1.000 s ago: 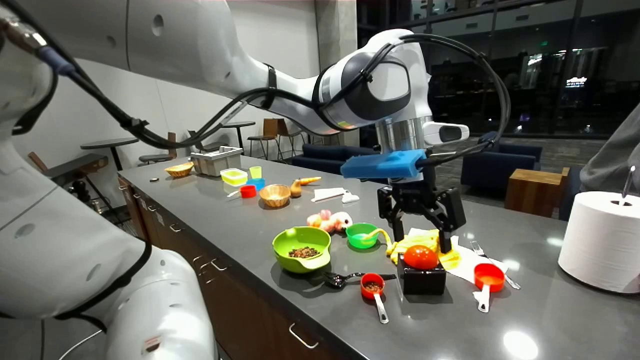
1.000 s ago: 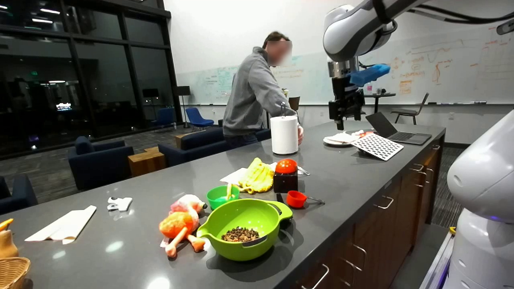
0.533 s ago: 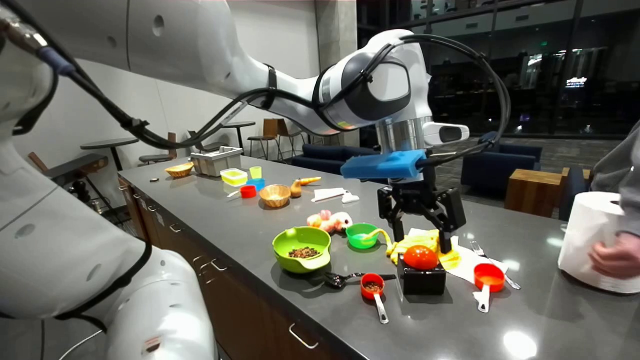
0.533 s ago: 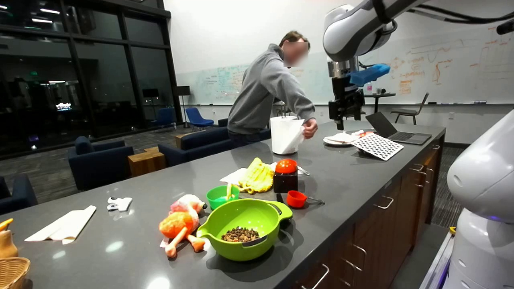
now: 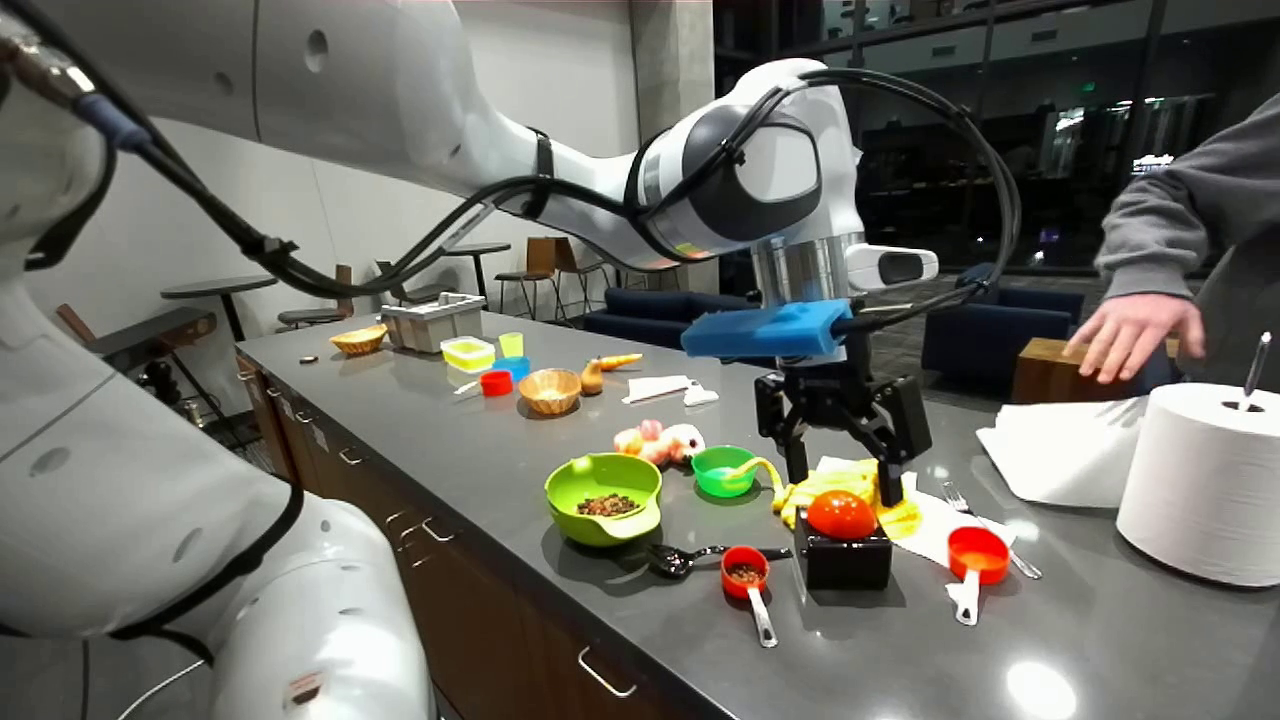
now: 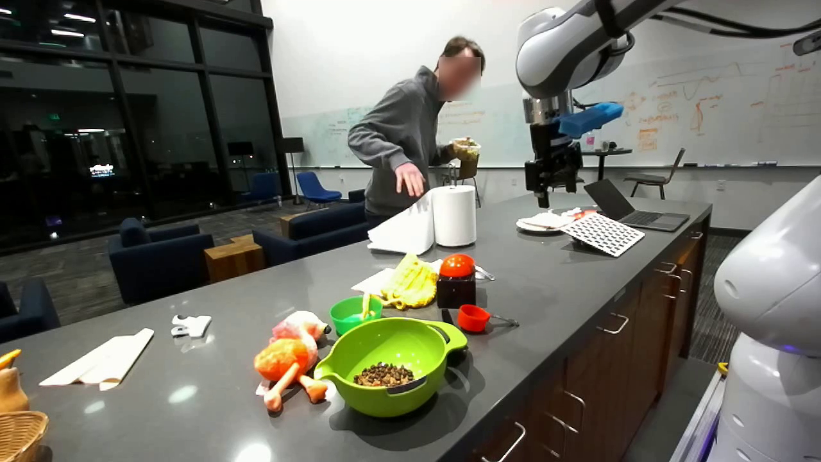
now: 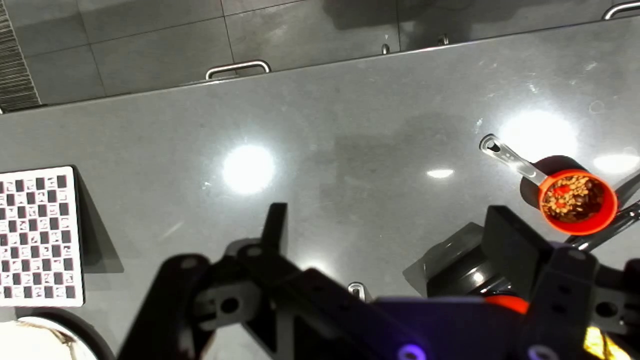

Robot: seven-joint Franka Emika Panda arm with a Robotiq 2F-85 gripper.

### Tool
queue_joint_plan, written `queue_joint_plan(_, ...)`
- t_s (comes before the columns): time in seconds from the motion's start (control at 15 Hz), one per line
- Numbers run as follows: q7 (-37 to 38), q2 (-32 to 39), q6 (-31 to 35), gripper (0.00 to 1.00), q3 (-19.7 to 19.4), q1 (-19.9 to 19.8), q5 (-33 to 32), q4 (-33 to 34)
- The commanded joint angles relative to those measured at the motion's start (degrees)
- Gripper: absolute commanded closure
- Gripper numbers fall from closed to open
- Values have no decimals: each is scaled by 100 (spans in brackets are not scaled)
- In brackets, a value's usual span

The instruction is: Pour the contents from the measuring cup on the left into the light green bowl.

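The measuring cup (image 5: 745, 572) is red with a pale handle and holds brown bits. It stands upright on the counter, and also shows in an exterior view (image 6: 473, 319) and at the right of the wrist view (image 7: 579, 202). The light green bowl (image 5: 575, 490) stands beyond a black spatula from the cup, with brown bits inside; it also shows in an exterior view (image 6: 397, 401). My gripper (image 5: 843, 488) is open and empty, pointing down above the counter. In the wrist view its spread fingers (image 7: 390, 207) have the cup to their right. The bowl is out of the wrist view.
A black box with a red dome (image 5: 845, 555) stands beside the measuring cup. A similar red cup (image 5: 978, 555) lies beyond it. Black spatula (image 5: 680, 562), green cup (image 5: 722, 472), yellow cloth (image 6: 410, 282), plush toy (image 6: 288, 359) and paper roll (image 6: 455, 215) are near. A person (image 6: 410, 128) stands behind.
The person's hand has moved off the paper roll, and a white paper sheet now lies beside the roll. The arm, gripper, cup and bowl have not moved.
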Motion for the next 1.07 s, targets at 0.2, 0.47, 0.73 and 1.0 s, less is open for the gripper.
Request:
queue_joint_plan(0.2, 23, -2, -23, 0, -52, 65, -25, 13)
queue_joint_plan(0.47, 23, -2, -23, 0, -52, 65, -25, 13)
queue_joint_plan(0.73, -155, -1, -63, 0, -98, 119, 39, 11)
queue_joint_plan(1.0, -1226, -17, -190, 0, -322, 439, 262, -49)
